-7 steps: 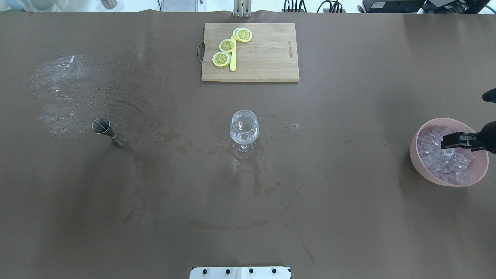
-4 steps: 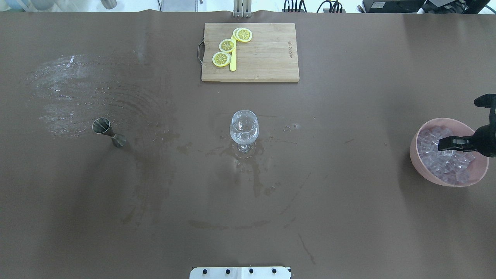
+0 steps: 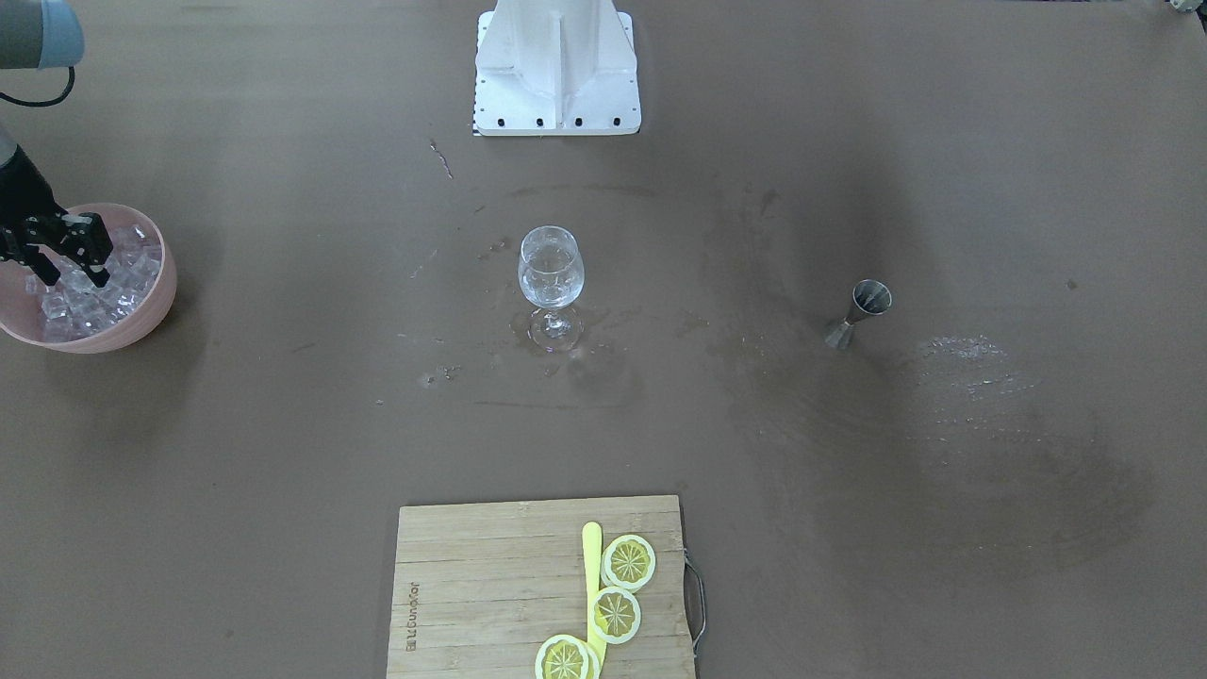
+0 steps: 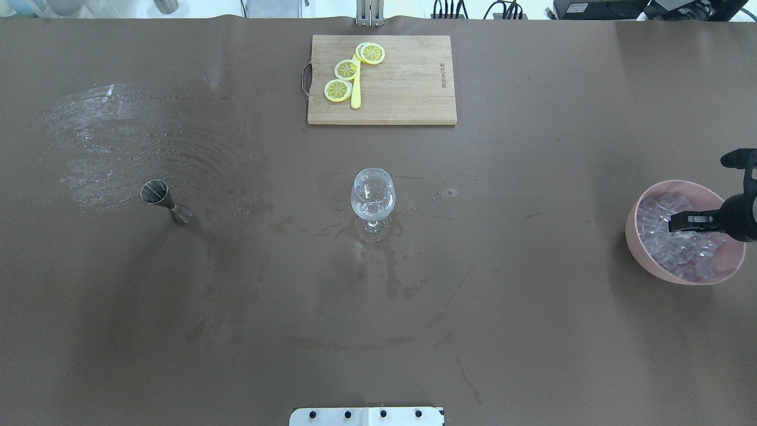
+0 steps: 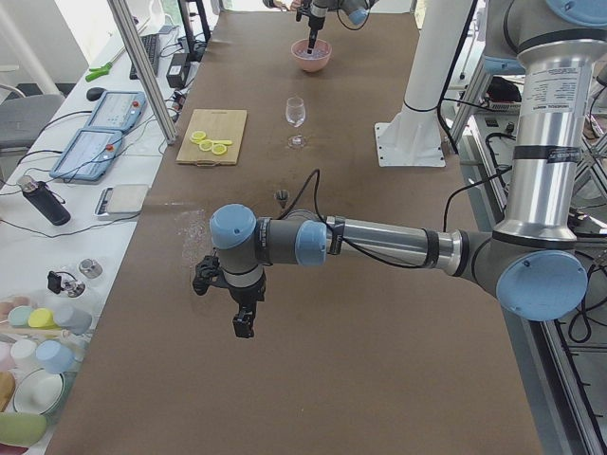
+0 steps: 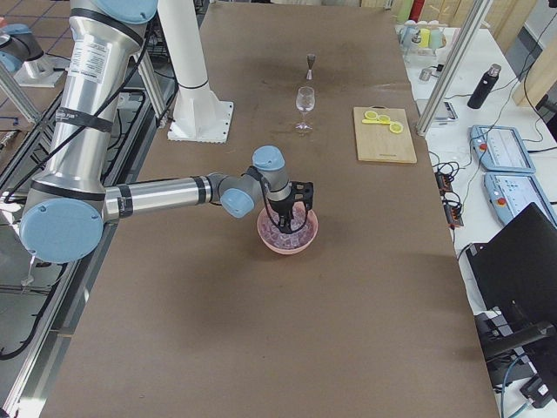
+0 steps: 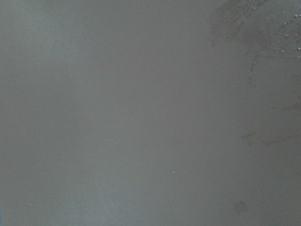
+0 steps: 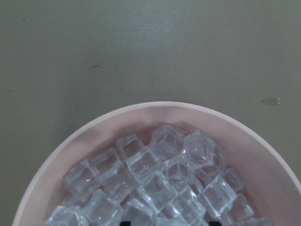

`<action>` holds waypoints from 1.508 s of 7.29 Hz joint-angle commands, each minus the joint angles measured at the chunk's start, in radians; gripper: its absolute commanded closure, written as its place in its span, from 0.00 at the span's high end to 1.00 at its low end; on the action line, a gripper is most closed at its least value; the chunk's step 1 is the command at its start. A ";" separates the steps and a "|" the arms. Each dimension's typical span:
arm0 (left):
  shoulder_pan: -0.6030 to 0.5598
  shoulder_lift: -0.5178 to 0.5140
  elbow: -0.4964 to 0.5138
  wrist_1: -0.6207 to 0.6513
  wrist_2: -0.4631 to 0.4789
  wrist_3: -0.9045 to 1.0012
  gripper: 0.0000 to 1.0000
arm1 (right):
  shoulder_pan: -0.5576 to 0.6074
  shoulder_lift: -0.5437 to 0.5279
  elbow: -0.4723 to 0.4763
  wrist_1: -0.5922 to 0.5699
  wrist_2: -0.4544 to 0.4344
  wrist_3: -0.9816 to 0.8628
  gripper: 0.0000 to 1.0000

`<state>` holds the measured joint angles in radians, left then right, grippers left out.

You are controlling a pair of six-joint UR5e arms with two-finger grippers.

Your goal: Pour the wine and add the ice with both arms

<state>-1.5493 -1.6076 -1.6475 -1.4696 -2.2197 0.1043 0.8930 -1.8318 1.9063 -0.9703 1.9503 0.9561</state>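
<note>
"Overhead exterior: where did the ice (image 4: 680, 254) sit?"
"Piled in a pink bowl (image 4: 633, 236) at the frame's right edge. The right tool (image 4: 674, 222) stood released over it. Left tool (image 5: 244, 322), centre-left in the left view: couldn't tell."

Clock read from the wine glass (image 4: 372, 198) at mid bench (image 4: 532, 331). Cutting board (image 4: 408, 100) at 12, well apart, with lemon slices (image 4: 346, 70) and a yellow strip (image 4: 355, 94) on its left part. Jigger (image 4: 162, 200) upright at 9, with a wide lane between. Pink bowl (image 4: 641, 257) at 3, far out by the edge. My right end effector (image 3: 72, 272) sits over its ice (image 4: 668, 251) with fingers spread, so the bowl mouth is partly taken. White stand base (image 4: 366, 416) at 6. I see open bench from 4 to 8, and between glass and bowl. Left arm (image 5: 379, 245) stretches across beyond the jigger at 9, and its end effector (image 5: 243, 325) hangs above the bench there.
</note>
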 commanded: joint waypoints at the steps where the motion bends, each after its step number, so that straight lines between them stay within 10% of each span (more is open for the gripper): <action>1: 0.000 0.000 0.000 0.000 0.000 0.000 0.98 | -0.008 -0.001 -0.006 0.001 0.001 0.000 0.55; 3: 0.000 0.000 0.000 0.000 0.000 0.000 0.98 | -0.014 -0.004 -0.006 0.001 -0.001 0.001 0.39; 5: 0.000 0.000 0.000 0.000 0.000 0.000 0.98 | -0.013 -0.003 0.000 0.001 0.004 -0.002 0.00; 11: 0.000 0.000 0.006 0.000 0.000 0.000 0.98 | 0.026 0.217 0.175 -0.037 0.065 0.013 0.00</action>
<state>-1.5493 -1.6076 -1.6422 -1.4695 -2.2197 0.1043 0.9319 -1.6996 2.0797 -0.9853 2.0058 0.9624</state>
